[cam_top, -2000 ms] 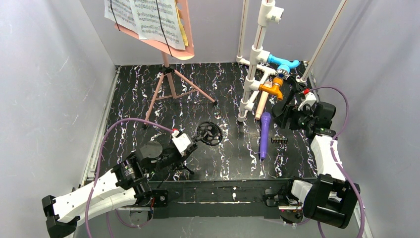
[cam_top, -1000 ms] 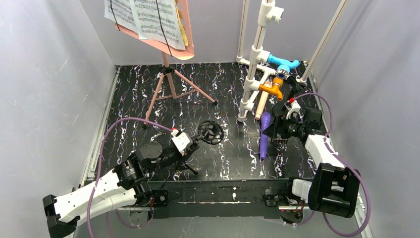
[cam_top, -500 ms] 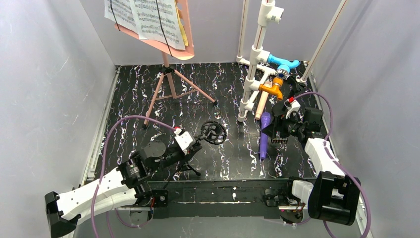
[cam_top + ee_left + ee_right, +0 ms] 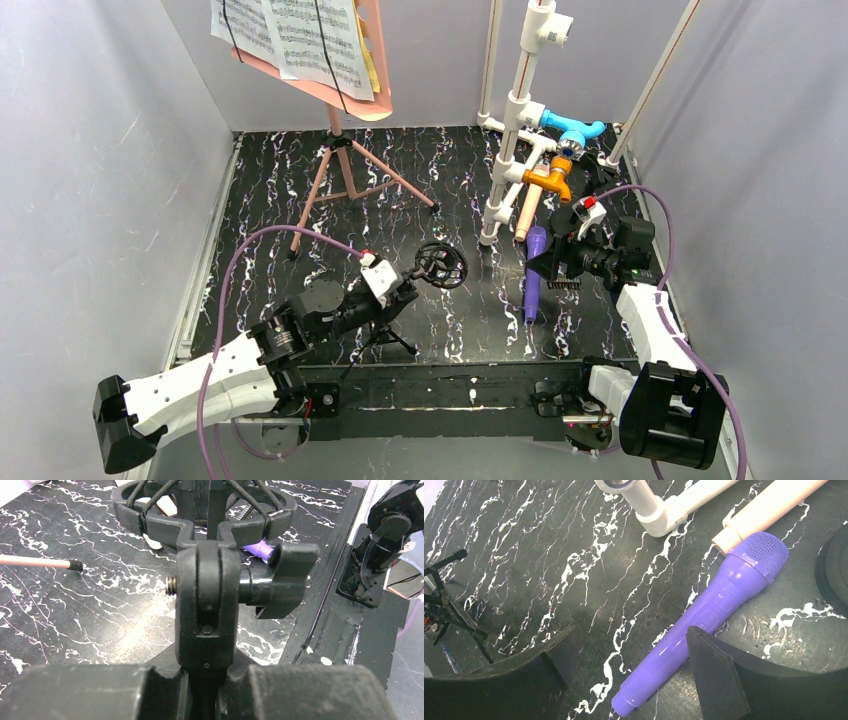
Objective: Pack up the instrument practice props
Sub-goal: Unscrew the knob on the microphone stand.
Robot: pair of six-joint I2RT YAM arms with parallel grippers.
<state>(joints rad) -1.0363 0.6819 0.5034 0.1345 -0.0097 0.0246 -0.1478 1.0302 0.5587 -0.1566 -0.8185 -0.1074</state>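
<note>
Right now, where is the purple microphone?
In the top view, the purple plastic microphone lies flat on the black marbled table's right side, head by the beige microphone, with the right arm's open tool over it.

A robot lab cell: plain grey walls (image 4: 100,150) enclose a marbled table (image 4: 270,200).
</note>
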